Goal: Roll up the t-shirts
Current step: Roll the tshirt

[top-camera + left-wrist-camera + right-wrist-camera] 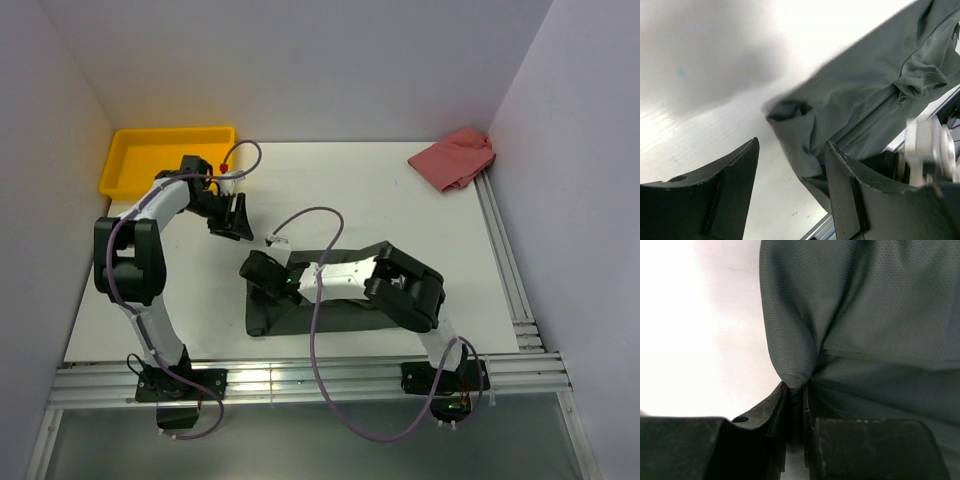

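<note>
White table (380, 200), pale walls round it. Dark grey t-shirt (300, 318) lies folded into a long strip near the front edge, running L-R, w/ the right arm (350, 275) stretched over it. Yellow tray (125, 150) sits far-left and a red cloth (455, 160) is bunched far-right. Both are well apart from the shirt, not in play rn.

Right gripper (796, 392): jaws pinched together on a small fold of fabric at the strip's left end. Wrist cam shows cloth puckering into the pinch. Reads as the start grip for the roll imo: you take the end so you can turn it over onto the strip.

Left gripper (792, 147): fingers spread, nothing between them. It hovers near that same end on the far side, not touching cloth per top cam. Prob parked clear so it doesn't snag, but close enough to help tuck.

Progress: no roll visible, strip looks flat w/ a crumpled corner at the left end. Early stage.

Watch: pinch looks thin, and you can't tell how many layers are caught. If only the top one is, you'll drag the fold open instead of rolling. Fabric's soft and will slump, so keep the lift low.
</note>
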Controlling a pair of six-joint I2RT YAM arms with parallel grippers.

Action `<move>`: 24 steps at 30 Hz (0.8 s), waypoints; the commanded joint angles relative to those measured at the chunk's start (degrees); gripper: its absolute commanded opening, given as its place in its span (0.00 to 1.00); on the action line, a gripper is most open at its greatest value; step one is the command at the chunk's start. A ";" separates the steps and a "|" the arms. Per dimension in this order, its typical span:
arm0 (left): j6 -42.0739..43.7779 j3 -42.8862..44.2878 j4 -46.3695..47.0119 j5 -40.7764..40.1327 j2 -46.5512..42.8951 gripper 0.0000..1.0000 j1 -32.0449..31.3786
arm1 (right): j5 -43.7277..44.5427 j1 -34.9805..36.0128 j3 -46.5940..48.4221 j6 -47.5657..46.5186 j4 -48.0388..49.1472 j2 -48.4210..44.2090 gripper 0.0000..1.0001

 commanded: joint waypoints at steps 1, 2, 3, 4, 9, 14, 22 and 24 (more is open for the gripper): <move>2.76 -1.88 -1.47 3.28 -4.25 0.61 0.55 | -8.18 -1.57 -5.06 2.27 19.78 -2.93 0.10; 3.37 -3.37 -1.04 3.37 -4.60 0.61 0.73 | -9.75 -1.83 -6.21 4.11 21.99 -3.27 0.10; 3.64 -4.08 -0.86 3.28 -4.95 0.61 0.82 | -10.46 -2.36 -8.48 5.00 26.54 -3.45 0.10; 3.81 -4.87 -0.60 3.11 -5.21 0.61 0.82 | -10.99 -2.62 -9.63 5.96 28.93 -3.45 0.10; 4.61 -9.70 1.95 2.23 -4.95 0.61 0.90 | -13.54 -3.86 -17.53 13.96 41.95 -2.93 0.10; 4.17 -12.25 4.24 1.53 -3.64 0.60 0.90 | -13.46 -4.38 -22.47 19.85 51.54 -1.70 0.10; 2.41 -13.31 7.31 0.74 -0.47 0.57 -0.32 | -13.81 -4.38 -23.44 21.62 53.83 0.24 0.12; 1.45 -13.40 7.76 0.04 0.06 0.51 -1.29 | -13.46 -4.38 -23.27 21.79 52.53 0.15 0.17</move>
